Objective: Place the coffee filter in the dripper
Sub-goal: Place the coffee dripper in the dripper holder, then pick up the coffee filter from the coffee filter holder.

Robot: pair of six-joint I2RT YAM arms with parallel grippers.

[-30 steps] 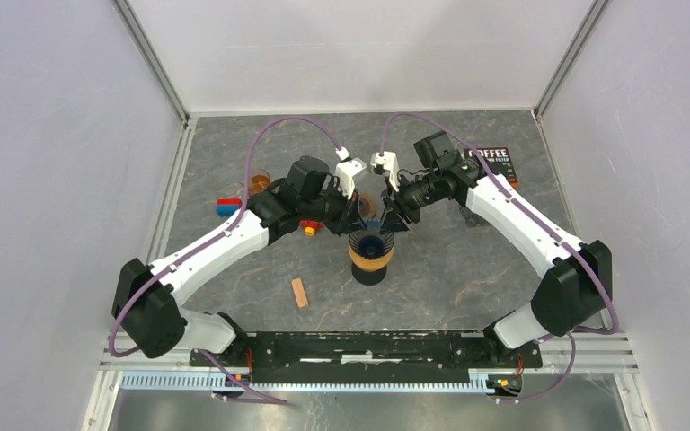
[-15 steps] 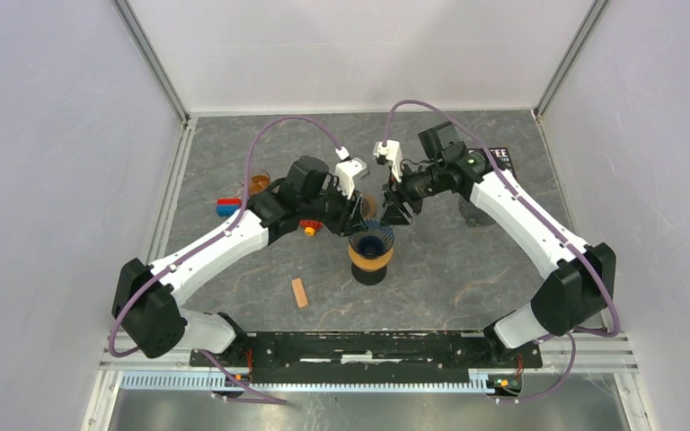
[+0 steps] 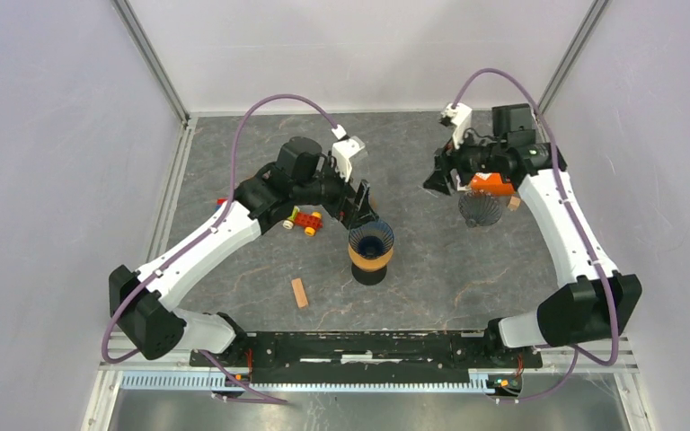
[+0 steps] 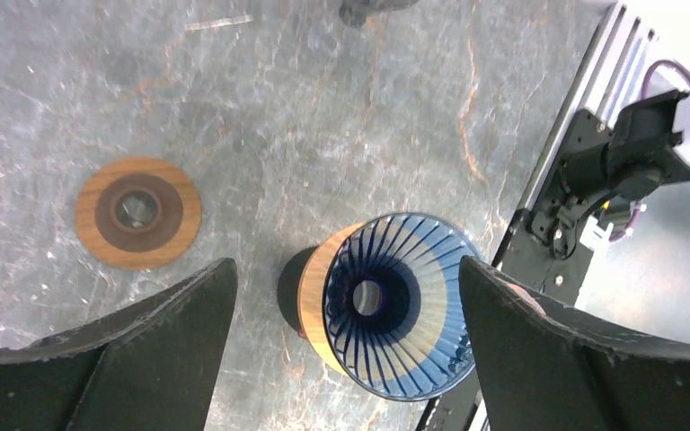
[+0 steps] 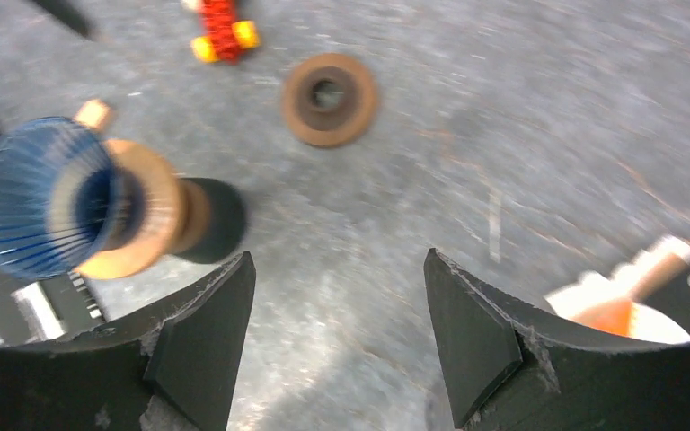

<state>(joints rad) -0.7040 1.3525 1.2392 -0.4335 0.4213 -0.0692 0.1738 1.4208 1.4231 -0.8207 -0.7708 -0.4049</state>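
Dripper (image 3: pixel 371 247): a blue ribbed cone in a wooden collar on a black foot, standing upright near the middle of the grey marbled counter (image 3: pixel 431 278). No coffee filter is lying inside the cone. Left arm (image 3: pixel 225 235): reaching in from 8 o'clock, with the left jaws hovering just beside the dripper's rim at about 12 o'clock, gaping wide and gripping nothing. In the wrist view the cone's mouth is showing between the two black fingers (image 4: pixel 144 359) and apart from both. Right arm (image 3: pixel 561 215): bending in from 4 o'clock, with the right jaws hanging at roughly 1 o'clock of the dripper and well apart from it, spread wide and empty over bare counter. That wrist view is blurring. Dark grey ribbed cone (image 3: pixel 481 211): sitting at 2 o'clock of the dripper, under the right wrist, with an orange object (image 3: pixel 490 184) lying just beyond it. Wooden ring (image 4: pixel 137 212): lying flat at the dripper's 10 o'clock in the left wrist view, not touching it. Red-and-yellow toy car (image 3: pixel 305 221): resting at 10 o'clock of the dripper. Small wooden block (image 3: pixel 299 293): lying at 8 o'clock, near the dripper.
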